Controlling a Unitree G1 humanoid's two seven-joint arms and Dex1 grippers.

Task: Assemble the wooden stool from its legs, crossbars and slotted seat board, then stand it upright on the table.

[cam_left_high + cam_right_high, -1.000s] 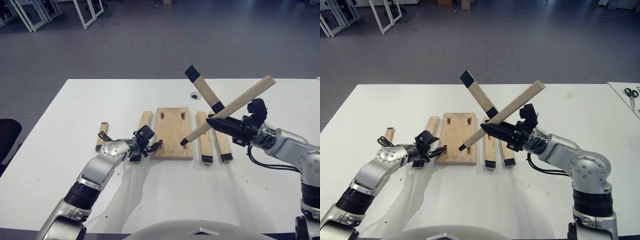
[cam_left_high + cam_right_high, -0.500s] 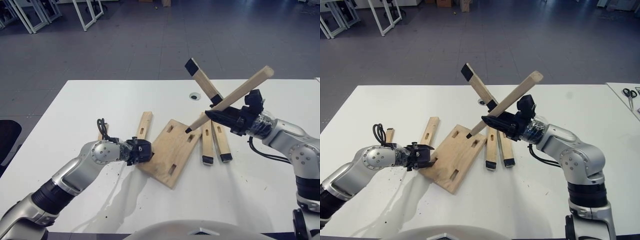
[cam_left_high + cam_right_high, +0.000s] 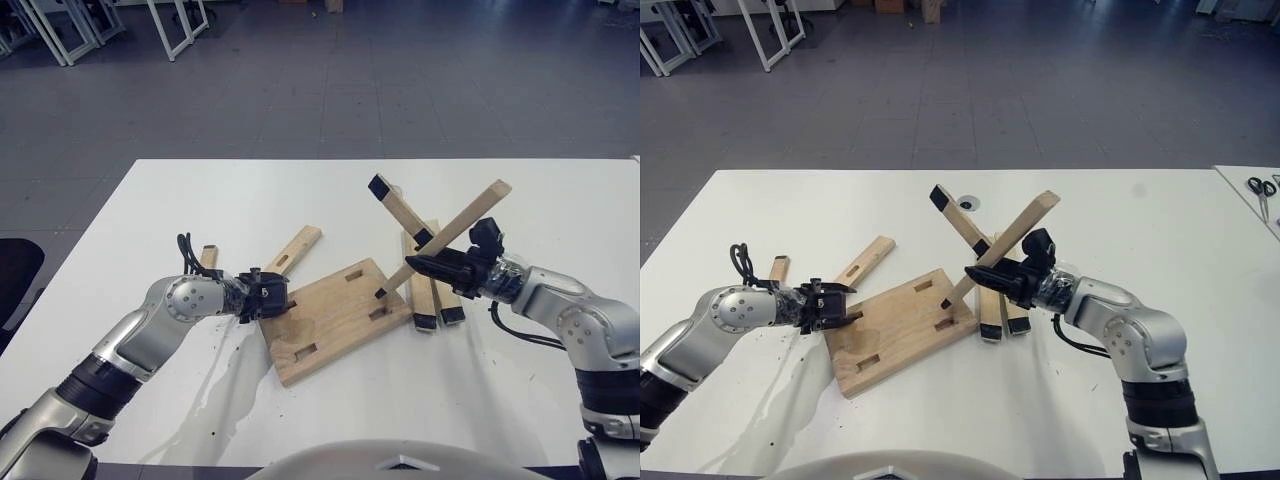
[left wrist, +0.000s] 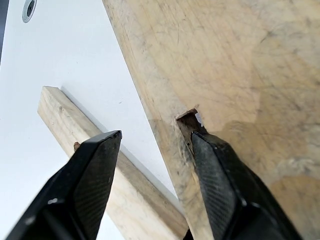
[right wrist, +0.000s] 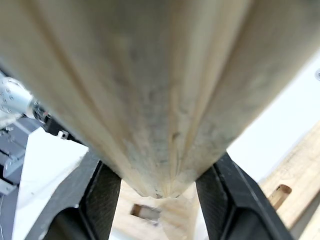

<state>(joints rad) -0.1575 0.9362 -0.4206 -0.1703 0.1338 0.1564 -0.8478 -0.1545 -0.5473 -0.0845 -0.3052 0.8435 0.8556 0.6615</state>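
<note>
That seat board [image 3: 335, 320] is lying skewed on the counter [image 3: 150, 200]. Left wrist view is revealing the left gripper [image 4: 155, 141] jaws partly open, one finger [image 4: 220, 190] at the board's edge notch. Farther right, the right gripper [image 3: 425, 268] is clamping the crossed legs [image 3: 470, 215], tip touching board.

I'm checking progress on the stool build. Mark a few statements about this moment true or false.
1. The seat board lies square to the table front edge. False: it is turned at an angle.
2. The right hand holds a leg tilted, lower end at the seat board. True.
3. The left hand is at the seat board's edge. True.
4. Two loose legs lie to the board's left. False: they lie on its right.
</note>
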